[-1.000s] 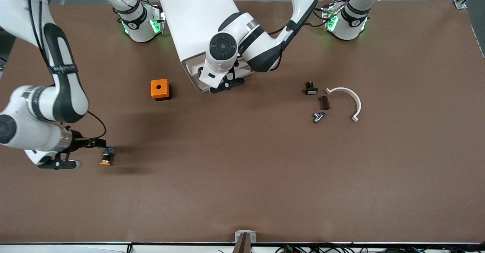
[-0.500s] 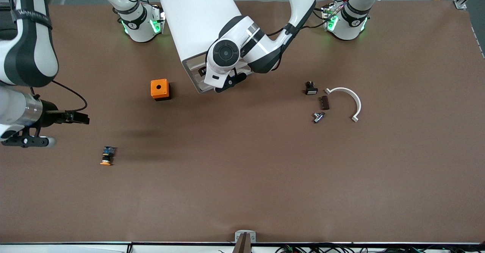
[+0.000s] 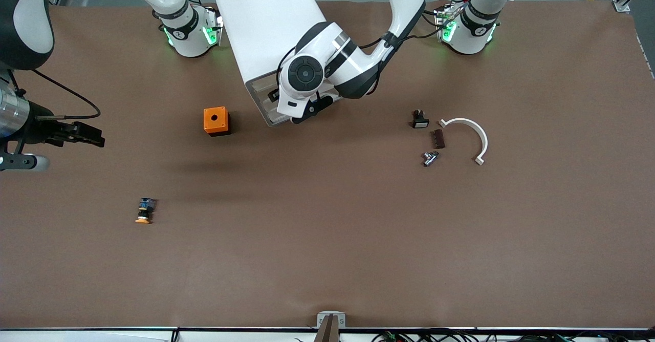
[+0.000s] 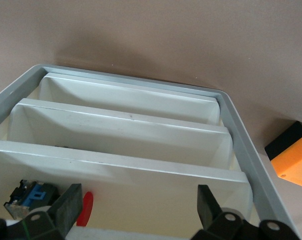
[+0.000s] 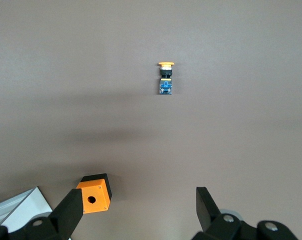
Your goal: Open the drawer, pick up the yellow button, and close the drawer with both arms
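The button (image 3: pixel 145 211), with an orange cap and a black-and-blue body, lies alone on the brown table toward the right arm's end; it also shows in the right wrist view as the button (image 5: pixel 165 77). My right gripper (image 3: pixel 94 138) hangs open and empty above the table, well apart from the button. The white cabinet (image 3: pixel 266 24) stands between the arm bases. Its top drawer (image 4: pixel 116 165) is open, with a blue-and-black part (image 4: pixel 31 195) and a red piece (image 4: pixel 85 207) inside. My left gripper (image 4: pixel 138 210) is open and empty over that drawer's front.
An orange box with a hole (image 3: pixel 215 121) stands beside the cabinet front. Toward the left arm's end lie a black part with a white face (image 3: pixel 420 121), a brown piece (image 3: pixel 438 139), a metal part (image 3: pixel 430 157) and a white curved piece (image 3: pixel 468 134).
My right gripper has drawn up and away from the button, which stays on the table. My left hand has shifted slightly toward the cabinet.
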Controlling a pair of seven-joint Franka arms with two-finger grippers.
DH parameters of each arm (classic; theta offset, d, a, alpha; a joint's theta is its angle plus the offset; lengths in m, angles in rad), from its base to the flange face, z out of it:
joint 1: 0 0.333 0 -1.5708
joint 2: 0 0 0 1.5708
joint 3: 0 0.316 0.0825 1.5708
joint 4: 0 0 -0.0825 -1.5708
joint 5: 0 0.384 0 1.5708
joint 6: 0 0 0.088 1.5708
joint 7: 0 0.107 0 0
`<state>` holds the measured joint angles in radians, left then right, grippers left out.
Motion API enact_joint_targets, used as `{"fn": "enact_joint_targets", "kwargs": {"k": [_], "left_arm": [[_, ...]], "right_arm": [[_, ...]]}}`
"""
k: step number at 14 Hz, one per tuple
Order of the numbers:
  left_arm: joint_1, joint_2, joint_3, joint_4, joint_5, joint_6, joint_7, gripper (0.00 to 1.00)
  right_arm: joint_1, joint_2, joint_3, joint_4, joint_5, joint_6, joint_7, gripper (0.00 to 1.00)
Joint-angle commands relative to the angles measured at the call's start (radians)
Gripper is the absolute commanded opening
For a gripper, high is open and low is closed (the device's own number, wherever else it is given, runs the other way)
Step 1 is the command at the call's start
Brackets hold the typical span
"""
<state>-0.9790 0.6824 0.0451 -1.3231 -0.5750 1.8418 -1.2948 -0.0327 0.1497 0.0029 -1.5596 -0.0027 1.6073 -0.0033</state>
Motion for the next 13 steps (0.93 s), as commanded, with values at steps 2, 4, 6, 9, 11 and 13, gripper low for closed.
{"fn": "enact_joint_targets", "kwargs": {"k": [2,4,6,9,11,13], "left_arm": [[-0.001,-0.026,-0.001,-0.021,-0.031,-0.001,-0.020,1.00],[0.025,-0.046,0.006,-0.019,-0.022,-0.003,-0.023,1.00],[0.046,-0.061,0.010,-0.016,-0.019,-0.003,-0.021,1.00],[0.104,-0.124,0.035,-0.011,0.032,-0.058,-0.003,1.00],[0.149,-0.162,0.033,-0.010,0.099,-0.084,0.029,1.00],[0.212,-0.211,0.033,-0.010,0.159,-0.136,0.092,1.00]], "right_arm": [[-0.004,0.004,-0.004,0.012,-0.008,-0.003,0.008,1.00],[-0.003,0.004,-0.004,0.010,-0.005,-0.003,0.008,1.00],[0.004,0.002,0.000,0.013,-0.008,-0.006,0.006,1.00],[0.005,0.007,0.000,0.068,-0.008,-0.007,0.009,1.00],[0.002,0.007,0.000,0.075,-0.002,-0.023,0.009,1.00],[0.004,0.007,0.000,0.114,-0.002,-0.088,0.011,1.00]]}}
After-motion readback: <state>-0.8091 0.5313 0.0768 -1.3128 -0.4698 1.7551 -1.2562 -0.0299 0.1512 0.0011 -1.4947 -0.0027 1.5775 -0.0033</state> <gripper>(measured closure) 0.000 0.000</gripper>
